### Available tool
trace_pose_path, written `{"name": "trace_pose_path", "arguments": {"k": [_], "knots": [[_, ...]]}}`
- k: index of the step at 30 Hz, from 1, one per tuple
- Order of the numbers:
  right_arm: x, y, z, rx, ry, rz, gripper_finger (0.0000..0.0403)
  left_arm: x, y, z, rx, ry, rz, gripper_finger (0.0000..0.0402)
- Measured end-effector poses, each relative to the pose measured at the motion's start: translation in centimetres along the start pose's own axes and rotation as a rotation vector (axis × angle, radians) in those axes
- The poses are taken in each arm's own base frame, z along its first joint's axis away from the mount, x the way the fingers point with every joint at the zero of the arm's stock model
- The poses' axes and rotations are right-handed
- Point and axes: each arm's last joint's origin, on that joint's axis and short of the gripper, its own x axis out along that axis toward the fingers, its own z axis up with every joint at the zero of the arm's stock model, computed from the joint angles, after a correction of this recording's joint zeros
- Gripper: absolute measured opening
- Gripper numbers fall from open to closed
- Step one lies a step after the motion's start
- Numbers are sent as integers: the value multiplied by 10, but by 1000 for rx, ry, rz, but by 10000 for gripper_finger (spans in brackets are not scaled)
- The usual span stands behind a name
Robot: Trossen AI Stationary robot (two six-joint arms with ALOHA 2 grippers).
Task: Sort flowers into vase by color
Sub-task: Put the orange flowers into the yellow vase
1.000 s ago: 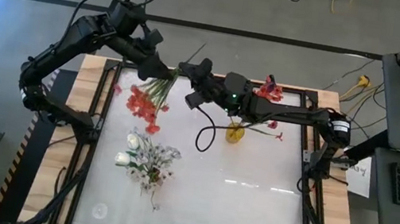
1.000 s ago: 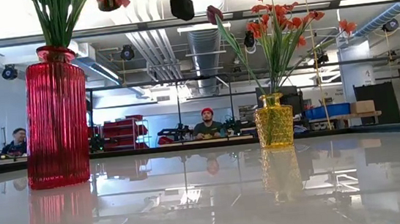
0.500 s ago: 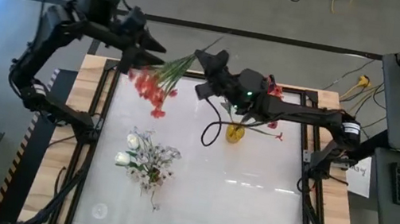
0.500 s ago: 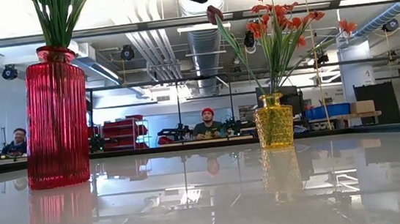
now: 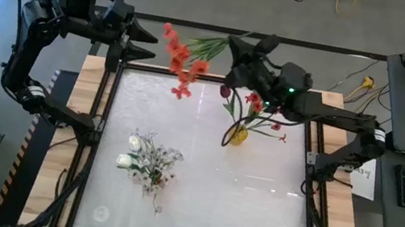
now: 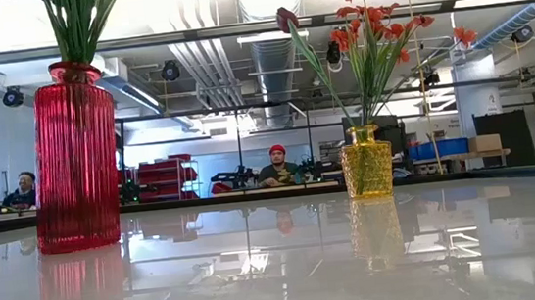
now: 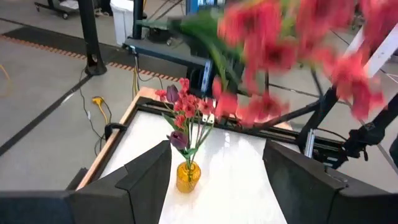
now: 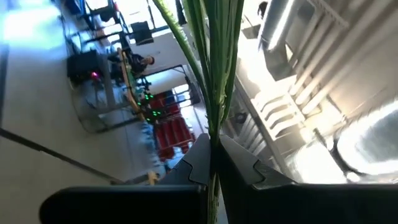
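My right gripper (image 5: 234, 50) is high above the table's far edge, shut on a bunch of orange-red flowers (image 5: 182, 61) whose blossoms point toward my left gripper (image 5: 146, 44). My left gripper is open and stands apart from the bunch, at the far left corner; its wrist view shows the blossoms (image 7: 273, 50) blurred in front of it. A yellow vase (image 5: 238, 135) holds orange-red flowers and a maroon tulip (image 6: 286, 18). White flowers (image 5: 148, 160) spread above the red vase (image 6: 74, 159), and their green stems stand in it. My right gripper pinches the bunch's green stems (image 8: 211, 124) between its two fingers (image 8: 239, 163), near the stem ends. It comes at the bunch from the table's right. The bunch is lifted clear of the table and lies roughly level, with the blossoms (image 5: 182, 61) toward the left.
The yellow vase (image 6: 365, 165) stands right of centre near the far edge, almost under my right arm. The red vase stands left of centre, nearer the front. People sit in the room beyond the table (image 6: 278, 169). The table's near right part is bare.
The orange-red bunch has gone up from over the table's left far part and now hangs high over the far edge, blossoms swung up and to the right. My right gripper has risen and moved right with it. My left gripper has drawn back toward the far left corner, apart from the bunch.
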Motion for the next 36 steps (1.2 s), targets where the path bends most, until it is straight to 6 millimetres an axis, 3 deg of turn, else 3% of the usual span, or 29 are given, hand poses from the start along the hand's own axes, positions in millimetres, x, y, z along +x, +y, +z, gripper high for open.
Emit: {"name": "trace_pose_path", "arguments": {"k": [7, 13, 16, 21, 26, 36], "knots": [[-29, -28, -9, 292, -51, 114, 13, 6, -6, -8, 6, 47, -70, 237], [-74, -54, -5, 570, -208, 282, 13, 23, -46, -19, 109, 48, -253, 218], [-95, -60, 0, 638, -252, 345, 13, 36, -72, -28, 147, 36, -238, 208], [-126, -51, 11, 709, -308, 492, 13, 50, -113, -56, 271, 62, -201, 200], [-156, -39, 18, 711, -280, 520, 13, 59, -148, -86, 347, 70, -330, 200], [-211, -18, 18, 795, -326, 677, 13, 75, -188, -148, 410, 118, -521, 200]]}}
